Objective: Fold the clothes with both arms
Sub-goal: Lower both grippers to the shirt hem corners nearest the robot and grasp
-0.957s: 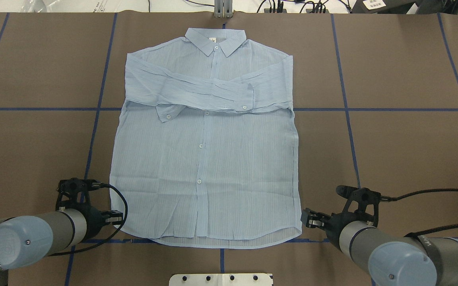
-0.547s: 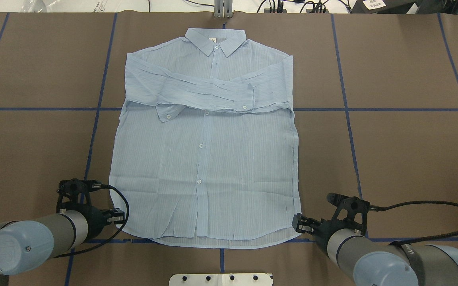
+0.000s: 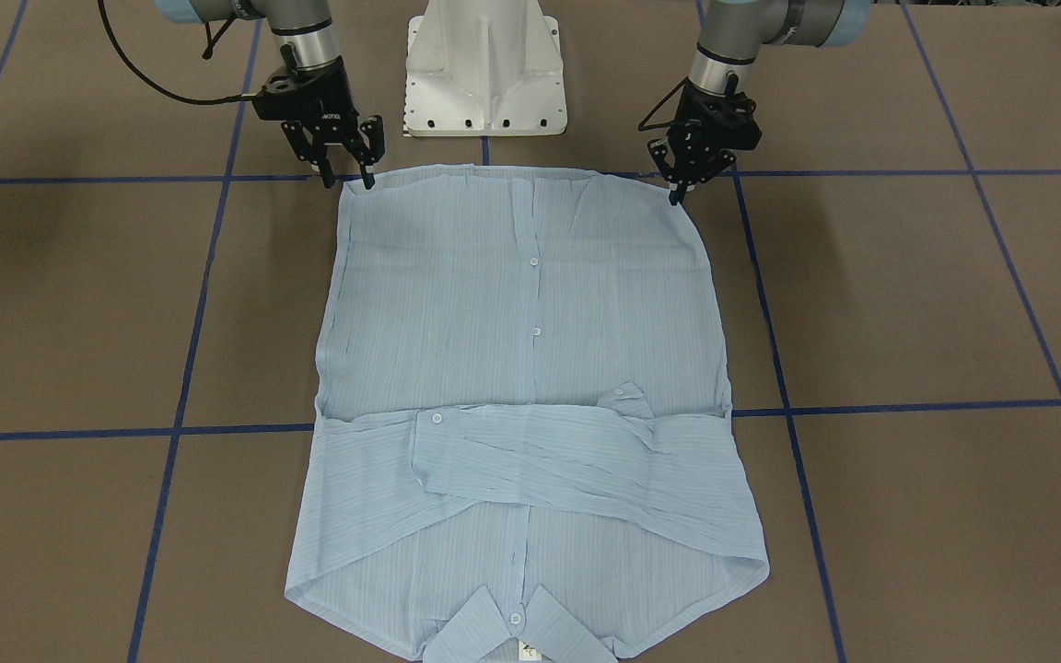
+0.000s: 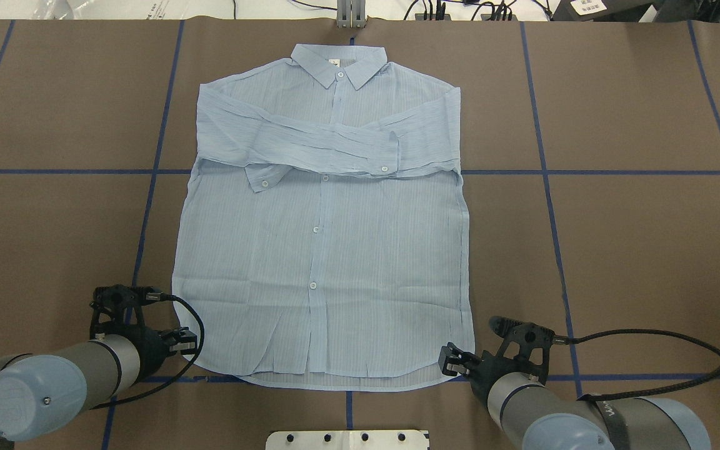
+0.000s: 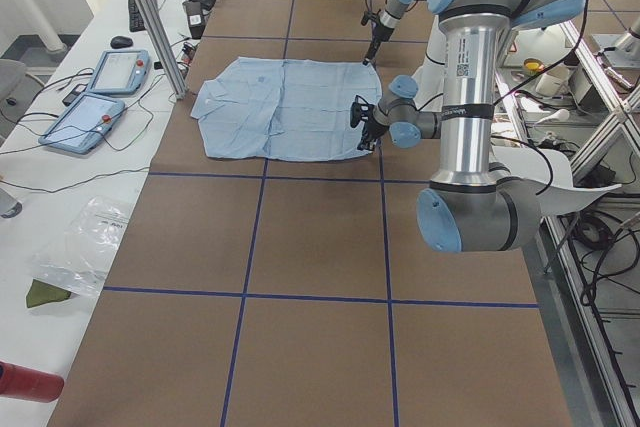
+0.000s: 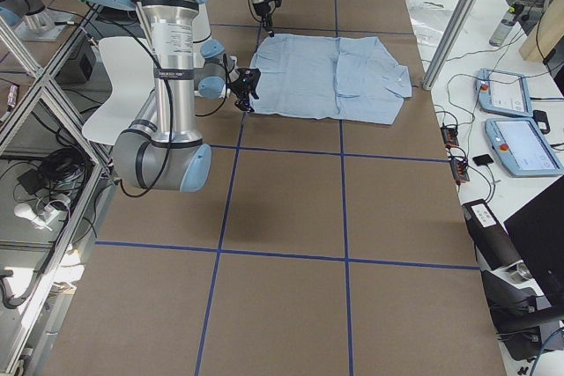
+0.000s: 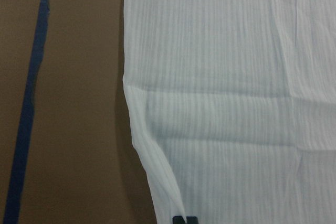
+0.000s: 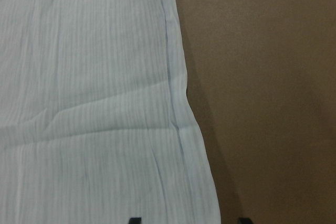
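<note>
Left gripper (image 3: 678,191) has its fingers drawn together at the near hem corner of the shirt (image 4: 322,250), pinching the fabric edge as far as the wrist view shows. The right gripper (image 3: 347,182) stands with its fingers apart, straddling the opposite hem corner, one tip over cloth and one over the table (image 4: 647,237). The shirt lies flat, buttoned side up, collar away from the robot, and both sleeves (image 4: 310,147) are crossed over the chest. A small tag (image 4: 334,62) inside the collar is too small to read. White lettering on the right arm's black band (image 4: 610,417) is also illegible.
</note>
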You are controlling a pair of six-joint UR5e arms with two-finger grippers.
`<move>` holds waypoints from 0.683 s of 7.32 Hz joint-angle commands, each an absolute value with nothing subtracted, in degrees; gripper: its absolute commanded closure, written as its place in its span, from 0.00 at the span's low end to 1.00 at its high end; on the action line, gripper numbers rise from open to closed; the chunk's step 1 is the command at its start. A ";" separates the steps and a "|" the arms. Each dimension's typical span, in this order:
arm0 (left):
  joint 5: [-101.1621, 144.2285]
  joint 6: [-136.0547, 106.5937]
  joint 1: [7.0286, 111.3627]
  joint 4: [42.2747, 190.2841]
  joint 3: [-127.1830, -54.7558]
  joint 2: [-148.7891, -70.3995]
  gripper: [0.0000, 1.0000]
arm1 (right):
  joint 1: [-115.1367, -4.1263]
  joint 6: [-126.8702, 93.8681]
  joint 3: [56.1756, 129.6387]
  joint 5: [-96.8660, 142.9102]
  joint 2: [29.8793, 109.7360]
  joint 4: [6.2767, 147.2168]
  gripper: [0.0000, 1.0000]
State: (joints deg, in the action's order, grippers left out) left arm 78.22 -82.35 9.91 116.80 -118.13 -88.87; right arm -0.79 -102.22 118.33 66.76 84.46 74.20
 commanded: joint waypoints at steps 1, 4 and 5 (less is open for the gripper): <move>77.96 -82.35 9.84 116.72 -118.12 -88.77 1.00 | 0.00 -102.22 117.95 66.45 84.81 74.88 0.41; 77.17 -82.35 9.76 116.72 -118.12 -88.77 1.00 | 0.61 -102.22 118.04 66.45 84.29 78.22 0.53; 77.17 -82.35 9.84 116.72 -118.12 -88.68 1.00 | 0.70 -102.22 118.21 66.45 84.20 78.22 0.69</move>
